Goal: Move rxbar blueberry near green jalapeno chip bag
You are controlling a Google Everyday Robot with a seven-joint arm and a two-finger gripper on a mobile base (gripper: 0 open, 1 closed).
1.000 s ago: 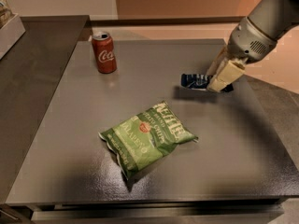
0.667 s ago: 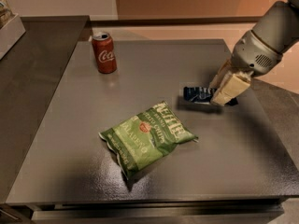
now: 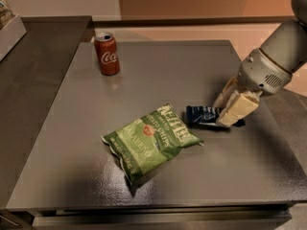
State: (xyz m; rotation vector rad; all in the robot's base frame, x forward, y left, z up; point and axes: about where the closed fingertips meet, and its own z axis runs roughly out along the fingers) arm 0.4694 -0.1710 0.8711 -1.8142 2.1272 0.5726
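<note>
Moved: rxbar blueberry (image 3: 202, 115) and gripper (image 3: 231, 114), now closer to green jalapeno chip bag (image 3: 151, 139).
Gripper: releasing rxbar blueberry's end, right of bag.

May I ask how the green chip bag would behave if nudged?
The green jalapeno chip bag looks puffy and crinkled: probably light, soft, its chips fragile. Lying flat, it should slide, not roll. The gripper is releasing the rxbar blueberry beside it.

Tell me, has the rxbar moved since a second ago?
Yes. The rxbar, moved by the gripper, has come toward the camera, farther from the Coke can, and now lies close beside the chip bag.
</note>
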